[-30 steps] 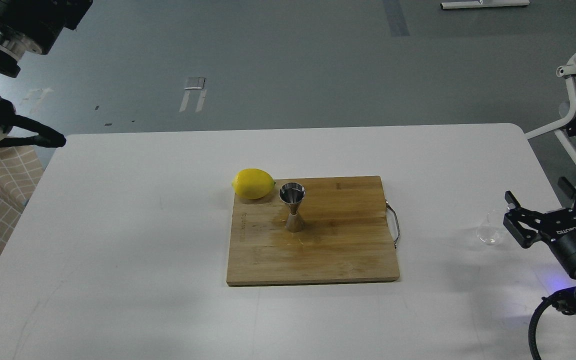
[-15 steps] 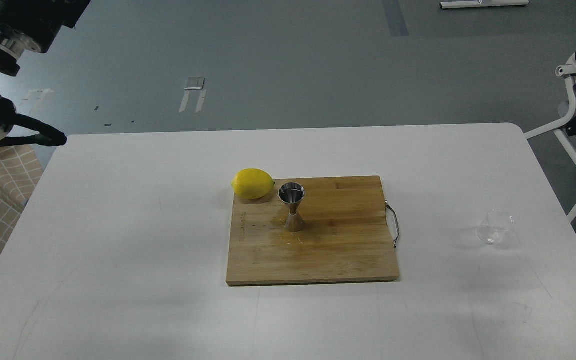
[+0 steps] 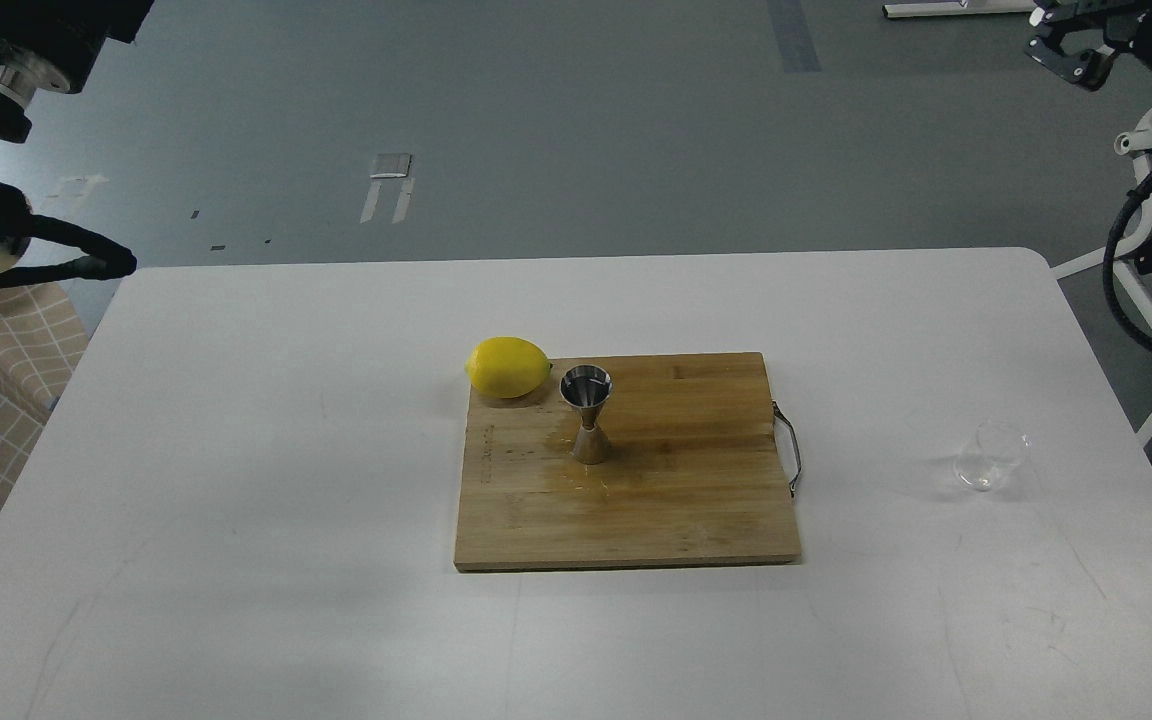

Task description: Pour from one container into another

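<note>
Steel, one jigger is stood upright on one wooden board mid-table, one lemon at the board's far-left corner. One glass tumbler is set near the table's right edge. Right gripper is raised at the top right, left gripper by the far-left corner; neither holds anything, and neither's opening can be told.

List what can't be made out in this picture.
- Left tool: head view, cut off by the top edge; only arm links show.
- Right tool: top right corner, small and dark; open or shut unclear.
- Glass tumbler: clear glass on white table; contents unreadable.
- Jigger: fill level hidden by reflections.
</note>
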`<action>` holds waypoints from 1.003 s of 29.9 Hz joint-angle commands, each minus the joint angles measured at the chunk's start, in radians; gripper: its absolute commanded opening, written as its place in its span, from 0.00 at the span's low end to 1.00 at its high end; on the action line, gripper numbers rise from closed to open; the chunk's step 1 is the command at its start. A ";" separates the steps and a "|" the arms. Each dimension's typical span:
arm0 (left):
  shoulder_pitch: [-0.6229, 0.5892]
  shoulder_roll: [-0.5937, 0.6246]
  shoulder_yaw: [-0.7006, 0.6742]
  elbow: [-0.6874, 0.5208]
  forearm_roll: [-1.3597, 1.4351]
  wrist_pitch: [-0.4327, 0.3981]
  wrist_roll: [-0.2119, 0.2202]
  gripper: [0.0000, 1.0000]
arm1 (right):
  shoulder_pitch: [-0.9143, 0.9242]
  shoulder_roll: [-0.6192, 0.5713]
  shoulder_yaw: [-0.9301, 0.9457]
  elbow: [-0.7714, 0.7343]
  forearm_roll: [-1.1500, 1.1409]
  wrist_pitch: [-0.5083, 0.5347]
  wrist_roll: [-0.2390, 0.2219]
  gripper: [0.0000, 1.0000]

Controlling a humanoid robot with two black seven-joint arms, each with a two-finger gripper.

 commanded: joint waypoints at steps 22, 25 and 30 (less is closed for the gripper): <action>0.146 -0.273 -0.069 0.203 -0.087 -0.135 0.211 0.98 | 0.106 0.549 -0.036 -0.240 -0.232 -0.020 0.078 1.00; 0.172 -0.307 -0.139 0.243 -0.088 -0.190 0.179 0.98 | 0.104 0.578 -0.034 -0.243 -0.232 -0.014 0.079 1.00; 0.183 -0.369 -0.246 0.313 -0.090 -0.281 0.151 0.98 | 0.092 0.605 -0.028 -0.275 -0.229 0.058 0.078 1.00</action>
